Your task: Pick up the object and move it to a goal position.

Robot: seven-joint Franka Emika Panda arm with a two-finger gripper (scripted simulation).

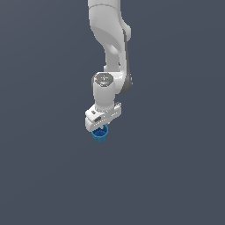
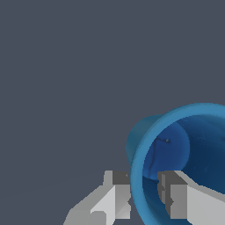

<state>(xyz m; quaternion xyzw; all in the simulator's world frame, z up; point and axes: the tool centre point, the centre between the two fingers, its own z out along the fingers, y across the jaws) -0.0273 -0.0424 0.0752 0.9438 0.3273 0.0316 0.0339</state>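
Observation:
The small bright-blue cup (image 1: 100,134) hangs right under my white gripper (image 1: 102,127) in the exterior view, near the middle of the picture. In the wrist view the cup (image 2: 176,145) is large and close, and its hollow inside faces the camera. My gripper (image 2: 144,184) straddles the cup's rim wall: one finger (image 2: 117,193) is outside the wall and the other finger (image 2: 176,195) is inside the cup. The jaws are closed on that wall. The cup's far side runs out of the wrist picture.
A plain dark grey-blue surface (image 1: 176,176) fills both views. The white arm (image 1: 110,44) reaches down from the top of the exterior view. No other object shows.

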